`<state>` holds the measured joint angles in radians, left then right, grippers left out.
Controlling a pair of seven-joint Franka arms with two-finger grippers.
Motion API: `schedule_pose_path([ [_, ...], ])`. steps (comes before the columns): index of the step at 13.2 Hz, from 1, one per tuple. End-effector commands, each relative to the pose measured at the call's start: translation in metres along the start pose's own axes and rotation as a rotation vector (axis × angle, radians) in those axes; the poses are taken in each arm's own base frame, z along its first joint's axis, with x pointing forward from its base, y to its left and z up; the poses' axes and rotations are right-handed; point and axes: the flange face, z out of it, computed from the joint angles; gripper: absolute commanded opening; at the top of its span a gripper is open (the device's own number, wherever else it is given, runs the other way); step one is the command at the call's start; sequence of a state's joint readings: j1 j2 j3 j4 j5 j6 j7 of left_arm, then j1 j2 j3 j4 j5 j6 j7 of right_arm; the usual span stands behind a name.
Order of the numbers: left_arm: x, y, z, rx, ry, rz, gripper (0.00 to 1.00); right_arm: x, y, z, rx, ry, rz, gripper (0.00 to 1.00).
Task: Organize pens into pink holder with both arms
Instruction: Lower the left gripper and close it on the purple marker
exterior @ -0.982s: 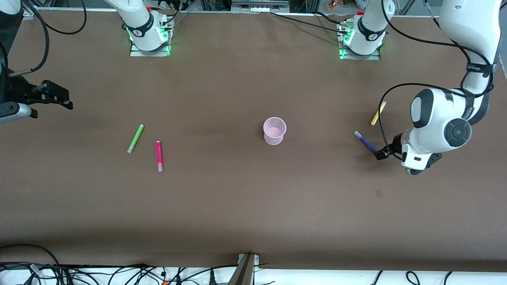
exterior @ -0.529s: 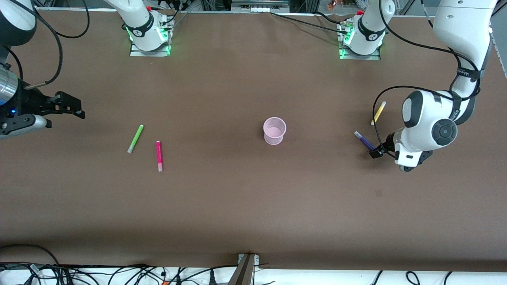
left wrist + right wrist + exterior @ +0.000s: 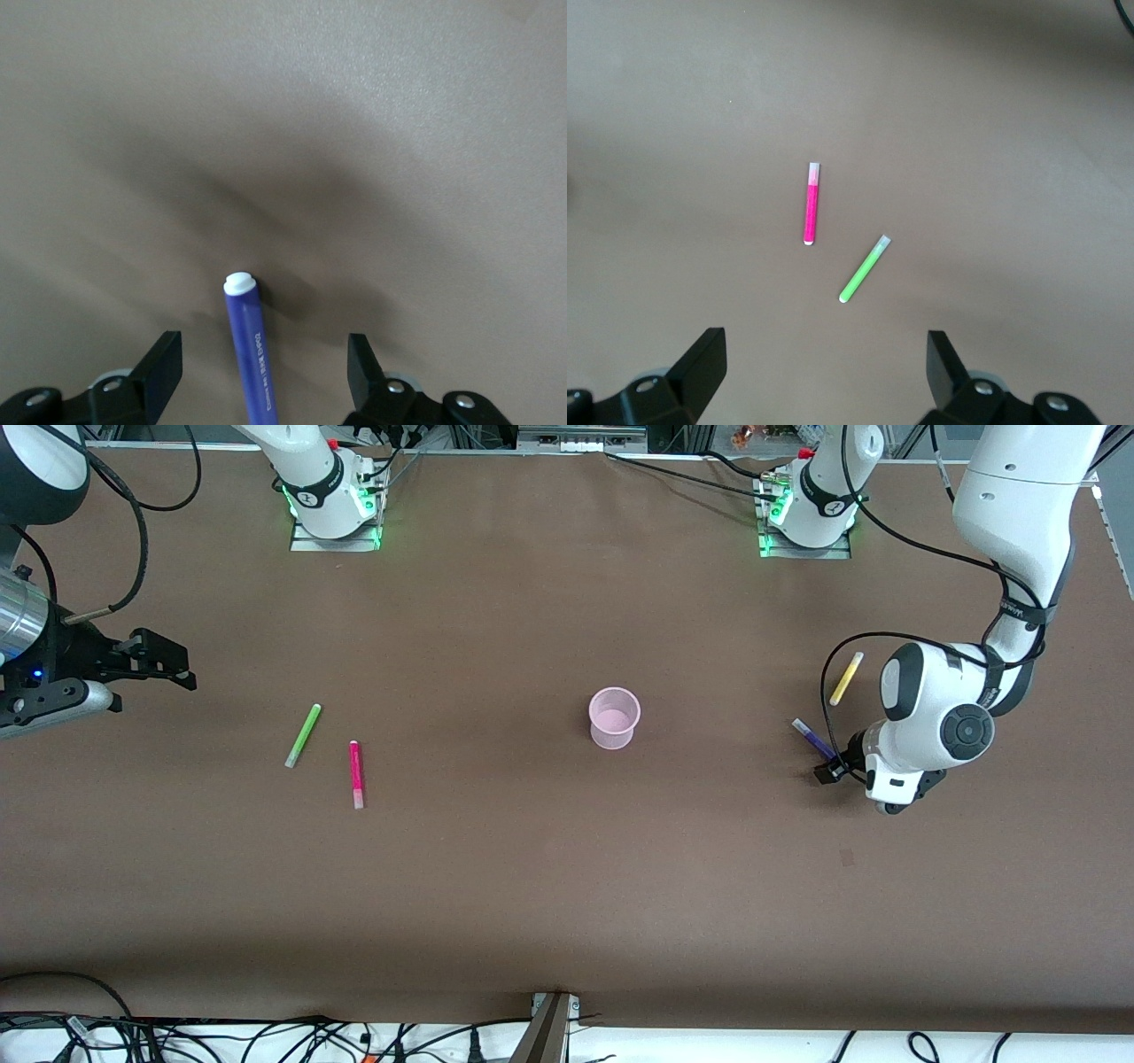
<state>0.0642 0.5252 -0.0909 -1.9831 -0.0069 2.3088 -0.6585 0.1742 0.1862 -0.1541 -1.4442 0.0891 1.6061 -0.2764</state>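
The pink holder (image 3: pixel 614 717) stands upright mid-table. A dark purple pen (image 3: pixel 811 738) lies flat toward the left arm's end. My left gripper (image 3: pixel 827 771) is down at its end, open. In the left wrist view the purple pen (image 3: pixel 251 350) lies between the fingers (image 3: pixel 162 370) of my left gripper (image 3: pixel 263 376) with a gap on each side. A yellow pen (image 3: pixel 846 678) lies beside it, farther from the camera. My right gripper (image 3: pixel 168 664) hangs open at the right arm's end of the table. The green pen (image 3: pixel 864 268) and magenta pen (image 3: pixel 811 204) lie ahead of my right gripper (image 3: pixel 824 372).
The green pen (image 3: pixel 303 735) and magenta pen (image 3: pixel 356 774) lie side by side between the right gripper and the holder. The two arm bases (image 3: pixel 332 509) stand along the table's edge farthest from the camera. Cables trail beside the left arm (image 3: pixel 930 717).
The left arm has moved toward the holder and its gripper now sits at the purple pen's end. The right gripper has moved a little toward the green pen.
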Motion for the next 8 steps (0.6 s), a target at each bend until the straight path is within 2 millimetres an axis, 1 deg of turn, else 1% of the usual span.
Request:
schedule_pose_path([
  [1,-0.0005,0.0043,0.0022,0.007,0.011,0.012,0.7,-0.0007,-0.0055,-0.0066,0.007,0.014,-0.014,1.0],
  [4,-0.0005,0.0042,0.0041,0.007,0.008,0.015,0.68,-0.0023,-0.0049,-0.0061,0.01,0.006,-0.012,1.0],
  [5,-0.0002,0.0044,0.0044,0.008,0.008,0.018,0.64,-0.0022,-0.0049,-0.0062,0.01,0.007,-0.012,1.0],
  [8,0.0005,0.0059,0.0093,0.011,0.003,0.037,0.64,0.0004,-0.0109,-0.0088,0.005,0.019,-0.022,1.0],
])
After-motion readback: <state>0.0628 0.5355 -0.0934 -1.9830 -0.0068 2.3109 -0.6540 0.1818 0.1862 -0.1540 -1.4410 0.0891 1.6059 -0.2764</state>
